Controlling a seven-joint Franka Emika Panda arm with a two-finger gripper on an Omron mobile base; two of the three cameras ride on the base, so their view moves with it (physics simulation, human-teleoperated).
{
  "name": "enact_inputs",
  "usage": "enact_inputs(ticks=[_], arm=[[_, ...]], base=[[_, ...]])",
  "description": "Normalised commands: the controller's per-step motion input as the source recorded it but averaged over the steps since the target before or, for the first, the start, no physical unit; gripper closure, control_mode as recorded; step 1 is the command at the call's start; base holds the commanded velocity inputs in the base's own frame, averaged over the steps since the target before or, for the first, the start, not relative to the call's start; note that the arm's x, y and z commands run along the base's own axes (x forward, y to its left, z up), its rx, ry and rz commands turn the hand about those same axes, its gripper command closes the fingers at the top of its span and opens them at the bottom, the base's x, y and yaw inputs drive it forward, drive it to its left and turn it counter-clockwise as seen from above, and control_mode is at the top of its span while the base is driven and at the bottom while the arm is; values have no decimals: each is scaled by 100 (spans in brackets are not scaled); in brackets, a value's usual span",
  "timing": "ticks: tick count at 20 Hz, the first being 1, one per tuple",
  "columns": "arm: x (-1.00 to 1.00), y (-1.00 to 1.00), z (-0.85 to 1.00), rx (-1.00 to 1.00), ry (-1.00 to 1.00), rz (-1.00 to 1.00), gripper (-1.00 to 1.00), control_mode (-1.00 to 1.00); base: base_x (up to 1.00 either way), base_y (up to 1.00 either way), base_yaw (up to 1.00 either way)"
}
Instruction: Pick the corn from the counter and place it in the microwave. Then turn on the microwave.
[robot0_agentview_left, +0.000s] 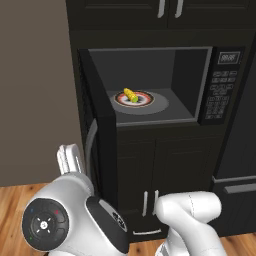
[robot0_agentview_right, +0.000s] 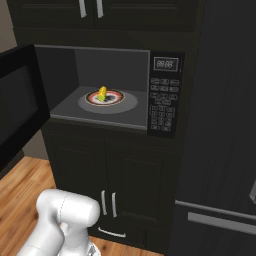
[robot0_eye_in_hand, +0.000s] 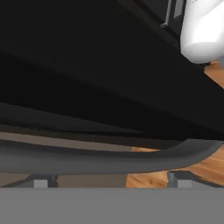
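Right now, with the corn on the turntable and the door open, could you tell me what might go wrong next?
1. The open jaws are beside the door handle; a skewed push could slip off it.
2. The microwave door stands wide open; starting won't work until it's shut.
3. The corn lies loose on the plate and may roll if the door slams.

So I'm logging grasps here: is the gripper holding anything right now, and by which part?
Nothing is held. The gripper is open beside the microwave door's curved handle, jaws apart. The corn lies on the turntable plate.
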Motion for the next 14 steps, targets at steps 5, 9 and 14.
enact_inputs(ticks=[5, 9, 14], arm=[[-9, -17, 9, 0, 0, -2, -100, -100], [-6, -27, 10, 0, 0, 0, -100, -100], [-1, -30, 10, 0, 0, 0, -100, -100]], base=[[0, 0, 0], [0, 0, 0], [0, 0, 0]])
